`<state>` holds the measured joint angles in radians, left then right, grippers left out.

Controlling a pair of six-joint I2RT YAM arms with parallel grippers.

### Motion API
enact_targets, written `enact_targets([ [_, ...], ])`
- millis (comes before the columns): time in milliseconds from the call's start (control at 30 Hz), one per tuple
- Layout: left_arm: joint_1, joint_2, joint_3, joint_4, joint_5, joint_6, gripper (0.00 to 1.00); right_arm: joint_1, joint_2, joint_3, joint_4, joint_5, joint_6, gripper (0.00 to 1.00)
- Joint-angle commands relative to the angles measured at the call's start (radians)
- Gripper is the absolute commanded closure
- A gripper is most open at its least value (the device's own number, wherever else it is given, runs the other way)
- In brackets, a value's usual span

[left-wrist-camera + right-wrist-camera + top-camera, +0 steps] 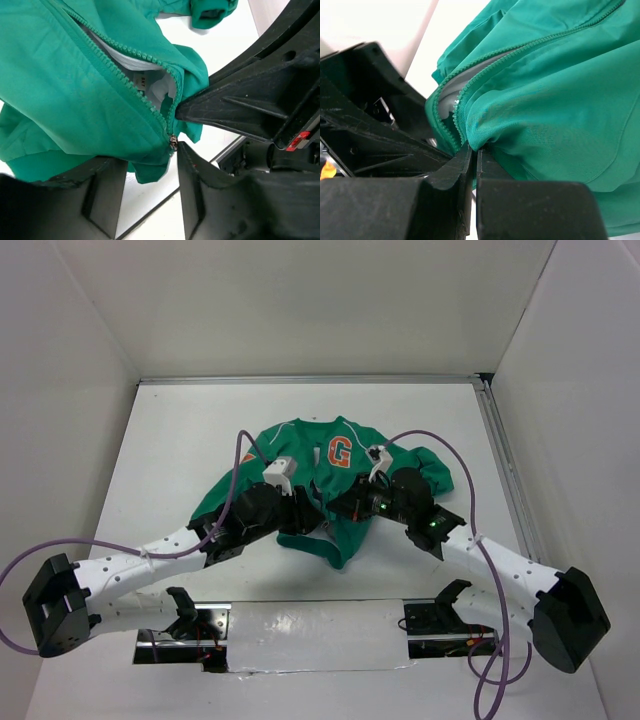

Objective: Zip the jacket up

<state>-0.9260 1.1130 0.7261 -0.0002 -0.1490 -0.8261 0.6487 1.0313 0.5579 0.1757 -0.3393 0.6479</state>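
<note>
From above, the jacket (350, 525) lies spread on the white counter (190, 430) with its sleeves out to both sides. Its orange G patch (340, 452) lies beyond the two end effectors, which meet at the near hem, where their black bodies hide the fingers. The wrist views show what that view cannot. The left end effector (146, 160) has its jaws standing apart with nothing clamped. A fold of green hem hangs loose in the gap, and the small metal slider (173, 142) sits right at the tip of one finger (200, 185); whether they touch cannot be told. Just beyond that tip the right end effector (181, 111) comes in from the side, nipping the jacket's edge beside the slider. Its own camera shows the two fingers (455, 200) pressed together with a thin ridge of fabric pinched between their tips. The zipper (120, 75) is parted beyond the slider, its two rows of chunky green teeth running away from the left end effector in a V. Pale lining (451, 92) and a white label (141, 82) show in the opening. The cloth is smooth, fine-knit green with a slight sheen, and a darker green cuff (212, 12) lies farther off on the counter.
</note>
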Motion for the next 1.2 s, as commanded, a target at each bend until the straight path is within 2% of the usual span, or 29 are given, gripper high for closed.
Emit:
enact_targets([
  [0,0.007,-0.027,0.029,0.037,0.038,-0.002,0.44,-0.001,-0.043,-0.010,0.087,-0.059,-0.033,1.00],
  [67,0.007,-0.024,0.032,0.039,0.048,-0.007,0.44,-0.001,-0.042,-0.016,0.099,-0.073,-0.033,1.00],
  [200,0.009,-0.027,0.033,0.035,0.057,-0.005,0.52,0.000,-0.036,-0.013,0.094,-0.058,-0.027,1.00],
  [333,0.012,-0.050,0.012,0.065,0.095,0.015,0.51,0.000,-0.028,-0.013,0.099,-0.038,-0.005,1.00],
  [500,0.012,-0.071,-0.022,0.112,0.141,0.051,0.43,0.000,-0.033,-0.013,0.123,-0.017,0.016,1.00],
  [600,0.013,-0.065,-0.021,0.112,0.141,0.062,0.46,-0.001,-0.037,-0.016,0.122,-0.012,0.024,1.00],
  [833,0.013,-0.047,-0.008,0.106,0.157,0.076,0.74,-0.003,-0.040,-0.019,0.120,-0.007,0.030,1.00],
  [867,0.012,-0.047,-0.008,0.109,0.155,0.079,0.81,-0.001,-0.039,-0.018,0.122,-0.010,0.027,1.00],
  [933,0.013,-0.038,-0.005,0.114,0.161,0.084,0.83,-0.001,-0.036,-0.016,0.125,-0.013,0.032,1.00],
  [1033,0.013,-0.018,0.001,0.112,0.169,0.090,0.98,-0.001,-0.028,-0.012,0.142,-0.018,0.038,1.00],
  [1167,0.012,0.018,0.019,0.082,0.175,0.096,1.00,-0.001,-0.030,0.014,0.142,0.008,0.056,1.00],
])
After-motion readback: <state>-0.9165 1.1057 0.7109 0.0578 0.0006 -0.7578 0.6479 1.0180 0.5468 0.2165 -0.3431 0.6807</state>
